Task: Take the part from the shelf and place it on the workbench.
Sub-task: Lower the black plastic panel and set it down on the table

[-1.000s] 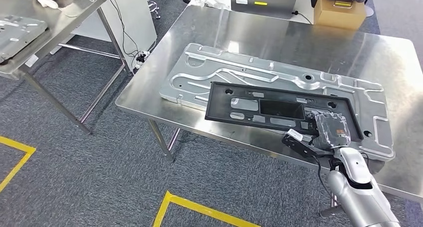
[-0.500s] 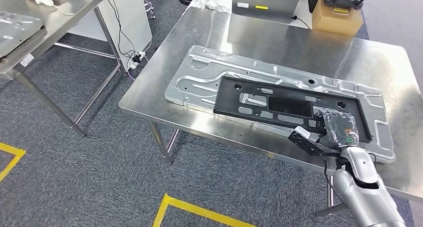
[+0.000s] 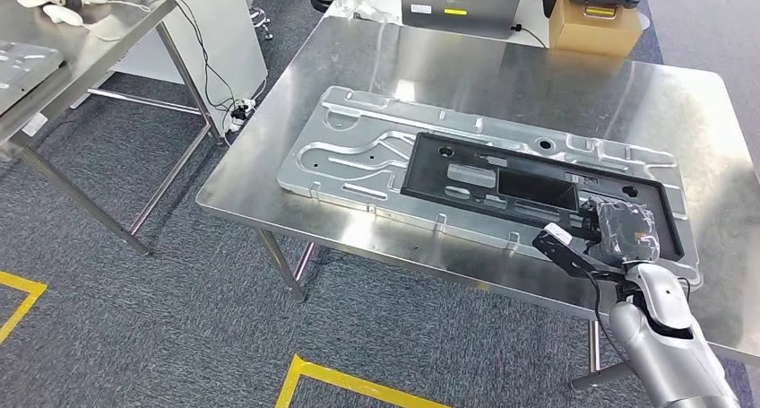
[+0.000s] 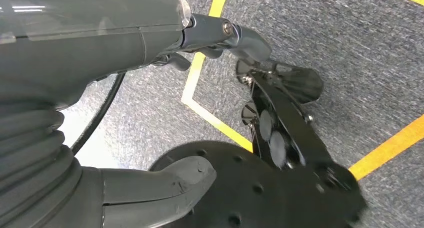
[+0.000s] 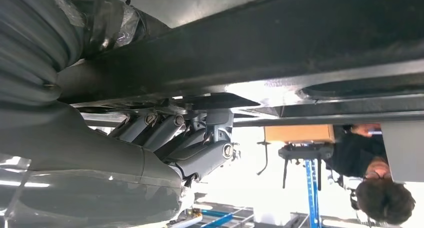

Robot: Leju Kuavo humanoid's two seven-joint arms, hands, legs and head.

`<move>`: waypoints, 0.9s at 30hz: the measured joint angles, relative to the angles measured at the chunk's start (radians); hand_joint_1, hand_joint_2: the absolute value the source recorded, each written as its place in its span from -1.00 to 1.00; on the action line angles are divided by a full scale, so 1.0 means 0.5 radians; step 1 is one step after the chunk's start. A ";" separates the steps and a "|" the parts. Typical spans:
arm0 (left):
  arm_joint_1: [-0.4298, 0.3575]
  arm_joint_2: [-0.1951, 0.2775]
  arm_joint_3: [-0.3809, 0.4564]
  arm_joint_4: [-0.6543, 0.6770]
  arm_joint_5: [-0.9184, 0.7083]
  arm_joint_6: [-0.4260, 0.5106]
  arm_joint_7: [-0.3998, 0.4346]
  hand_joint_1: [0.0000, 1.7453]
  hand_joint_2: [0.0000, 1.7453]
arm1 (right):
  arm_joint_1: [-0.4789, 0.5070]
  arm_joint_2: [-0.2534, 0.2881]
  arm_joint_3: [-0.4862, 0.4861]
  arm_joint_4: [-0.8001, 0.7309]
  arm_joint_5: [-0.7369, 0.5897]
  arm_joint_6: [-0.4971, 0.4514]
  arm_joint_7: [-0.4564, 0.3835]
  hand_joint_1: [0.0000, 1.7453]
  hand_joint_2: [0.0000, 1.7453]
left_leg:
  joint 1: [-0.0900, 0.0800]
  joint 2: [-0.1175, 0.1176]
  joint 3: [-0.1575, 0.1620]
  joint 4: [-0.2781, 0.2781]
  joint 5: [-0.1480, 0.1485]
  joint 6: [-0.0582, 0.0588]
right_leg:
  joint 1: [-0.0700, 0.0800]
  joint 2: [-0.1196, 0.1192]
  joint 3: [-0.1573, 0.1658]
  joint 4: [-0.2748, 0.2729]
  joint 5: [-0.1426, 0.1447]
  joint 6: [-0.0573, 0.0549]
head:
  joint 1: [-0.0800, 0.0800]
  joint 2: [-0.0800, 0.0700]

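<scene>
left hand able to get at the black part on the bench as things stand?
Probably not. The left hand hangs low over the carpet with nothing in it, while the black part lies on the silver plate, gripped by the right hand.

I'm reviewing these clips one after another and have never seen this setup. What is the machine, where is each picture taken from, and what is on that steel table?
It is a humanoid robot with two silver arms, each ending in a many-fingered hand. The head view looks down from high on its body. The other two come from cameras at the wrists.

On the steel workbench lies a large stamped metal sheet. On top of it sits the black frame part, which the right hand holds at its near end. The right wrist view shows the fingers under the part's dark edge.

The left hand hangs over the grey carpet and holds nothing. A cardboard box stands at the far edge.
</scene>
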 joint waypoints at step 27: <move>0.006 -0.008 -0.002 0.002 0.256 -0.073 0.014 -1.00 -1.00 | -0.007 0.002 -0.010 0.078 -0.064 -0.024 -0.056 -1.00 -1.00 | -0.012 -0.018 0.234 -0.563 0.292 0.046 | 0.003 0.012 0.042 -0.016 -0.021 0.069 | 0.002 0.000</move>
